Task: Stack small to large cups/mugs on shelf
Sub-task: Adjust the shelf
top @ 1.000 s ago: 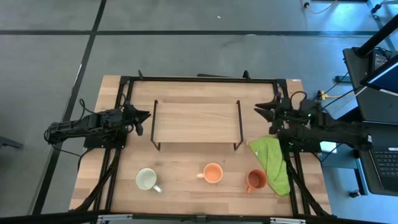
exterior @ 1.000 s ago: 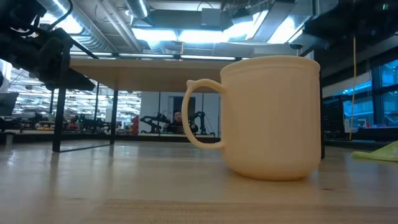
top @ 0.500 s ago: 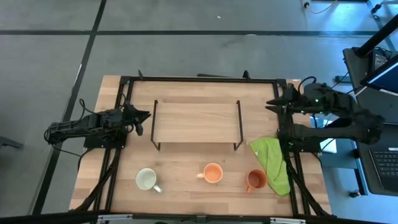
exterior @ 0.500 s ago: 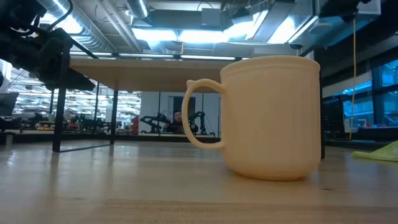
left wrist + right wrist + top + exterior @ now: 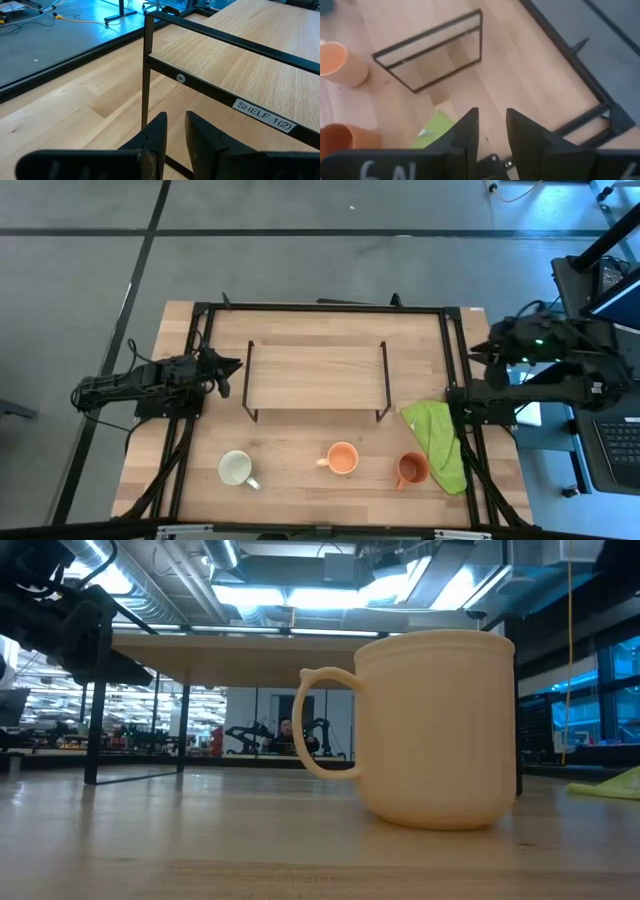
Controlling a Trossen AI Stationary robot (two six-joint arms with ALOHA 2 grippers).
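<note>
Three mugs stand on their bases near the table's near edge: a white mug [image 5: 235, 468] at the left, a light orange mug [image 5: 342, 458] in the middle and a dark orange-brown mug [image 5: 411, 470] at the right. The light orange mug [image 5: 435, 730] fills the low view. The wooden shelf [image 5: 315, 370] stands on black wire legs at mid-table and holds nothing. My left gripper [image 5: 232, 368] is part open and empty, just off the shelf's left end [image 5: 200, 75]. My right gripper [image 5: 480, 350] is open and empty, raised beyond the table's right edge, looking down on the shelf [image 5: 430, 50].
A lime-green cloth [image 5: 438, 442] lies at the table's right edge, beside the dark orange-brown mug. A black metal frame [image 5: 330, 307] runs around most of the table. Bare wood lies between the shelf and the row of mugs.
My right gripper has risen and swung from beside the shelf's right end toward and past the table's right edge, staying open. The left arm, the mugs and the cloth have kept still.
</note>
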